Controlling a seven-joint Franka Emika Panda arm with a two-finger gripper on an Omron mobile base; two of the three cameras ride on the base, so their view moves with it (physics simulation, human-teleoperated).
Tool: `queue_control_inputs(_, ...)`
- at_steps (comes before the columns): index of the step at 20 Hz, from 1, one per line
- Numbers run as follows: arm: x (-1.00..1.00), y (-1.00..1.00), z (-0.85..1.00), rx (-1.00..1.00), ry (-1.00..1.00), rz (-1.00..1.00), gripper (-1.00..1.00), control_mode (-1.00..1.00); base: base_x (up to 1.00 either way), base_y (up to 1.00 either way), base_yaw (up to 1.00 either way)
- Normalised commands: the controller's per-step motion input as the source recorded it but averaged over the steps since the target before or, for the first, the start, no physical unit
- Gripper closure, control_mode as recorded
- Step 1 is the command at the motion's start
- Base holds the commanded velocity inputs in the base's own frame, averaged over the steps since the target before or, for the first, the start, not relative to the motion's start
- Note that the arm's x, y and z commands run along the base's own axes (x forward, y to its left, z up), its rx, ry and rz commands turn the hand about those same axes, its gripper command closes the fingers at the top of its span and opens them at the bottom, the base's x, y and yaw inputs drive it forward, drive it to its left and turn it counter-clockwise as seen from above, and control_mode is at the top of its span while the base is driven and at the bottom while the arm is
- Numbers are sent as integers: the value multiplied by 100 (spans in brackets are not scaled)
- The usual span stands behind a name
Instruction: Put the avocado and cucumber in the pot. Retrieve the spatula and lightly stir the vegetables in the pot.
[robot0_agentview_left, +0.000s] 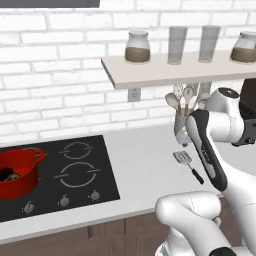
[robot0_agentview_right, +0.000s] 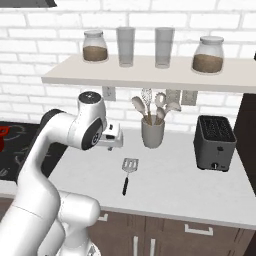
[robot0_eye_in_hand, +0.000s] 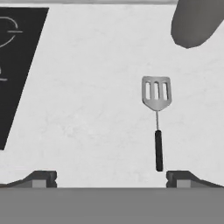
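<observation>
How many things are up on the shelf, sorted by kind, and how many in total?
Lidded jars with brown contents: 2, one at the left end and one at the right end
Empty glasses: 2, one left of middle and one right of middle
Total on the shelf: 4

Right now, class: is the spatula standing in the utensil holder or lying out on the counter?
Lying out. The spatula rests flat on the counter, in front of the utensil holder and apart from it.
</observation>
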Motion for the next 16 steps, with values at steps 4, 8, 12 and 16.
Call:
queue_control_inputs(4, -1, -41, -53, 0, 27, -1, -100, -100, 0, 0, 0)
queue_control_inputs(8, -1, -62, -63, 0, 18, 0, -100, -100, 0, 0, 0)
queue_control_inputs(12, 0, -39, -66, -1, 9, 0, -100, -100, 0, 0, 0)
queue_control_inputs(16, 0, -1, -34, 0, 1, 0, -100, -100, 0, 0, 0)
